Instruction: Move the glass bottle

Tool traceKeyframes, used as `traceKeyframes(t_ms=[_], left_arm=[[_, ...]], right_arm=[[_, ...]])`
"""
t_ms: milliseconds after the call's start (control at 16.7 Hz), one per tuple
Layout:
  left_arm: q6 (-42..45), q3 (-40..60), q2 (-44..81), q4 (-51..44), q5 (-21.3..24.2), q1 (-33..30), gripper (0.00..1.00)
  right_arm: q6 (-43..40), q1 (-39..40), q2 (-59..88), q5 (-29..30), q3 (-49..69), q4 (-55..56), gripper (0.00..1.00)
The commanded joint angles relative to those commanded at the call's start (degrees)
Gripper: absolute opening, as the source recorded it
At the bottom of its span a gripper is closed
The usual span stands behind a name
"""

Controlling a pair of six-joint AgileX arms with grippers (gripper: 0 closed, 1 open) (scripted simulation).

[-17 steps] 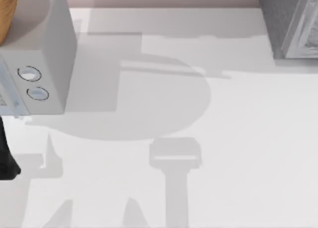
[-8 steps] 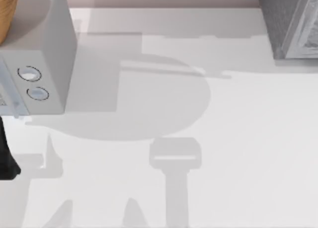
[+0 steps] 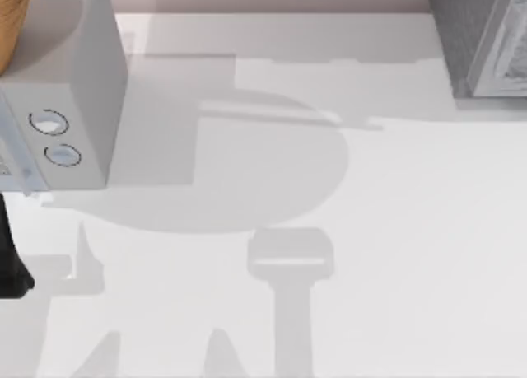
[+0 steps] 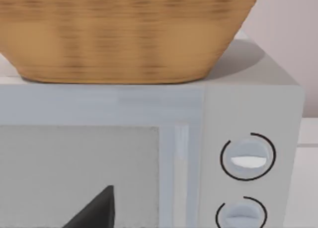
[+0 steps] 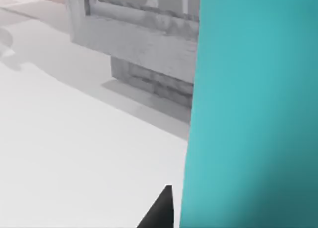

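The glass bottle (image 5: 253, 114) stands upright in the right wrist view, very close, as a tall cyan-turquoise wall; its cap and label are out of frame. My right gripper (image 5: 218, 213) is shut on it. One dark fingertip (image 5: 160, 213) presses against the bottle's side and the other is hidden behind the body. A dark part of my left gripper (image 4: 97, 210) hangs in front of the microwave door in the left wrist view. A dark piece of the left arm (image 3: 10, 263) sits at the top view's left edge.
A white microwave (image 3: 70, 98) with two round knobs stands at the table's back left, with a wicker basket (image 4: 124, 34) on top of it. A grey wooden frame structure (image 3: 486, 40) stands at the back right, also behind the bottle (image 5: 144, 44).
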Motion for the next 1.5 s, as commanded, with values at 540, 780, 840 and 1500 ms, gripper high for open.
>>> traceKeyframes(t_ms=[540,780,840,1500], left_arm=[[0.0,0.0,0.0,0.0,0.0,0.0,1.0],[0.0,0.0,0.0,0.0,0.0,0.0,1.0],[0.0,0.0,0.0,0.0,0.0,0.0,1.0],[0.0,0.0,0.0,0.0,0.0,0.0,1.0]], right_arm=[[33.8,3.5,-2.7,0.2,-13.0,43.8,0.0],[49.7,5.3,-4.5,0.8,-19.2,64.6,0.0],[53.2,5.7,-4.9,1.0,-20.6,69.0,0.0],[66.8,6.9,-6.9,1.5,-25.9,85.3,0.0]])
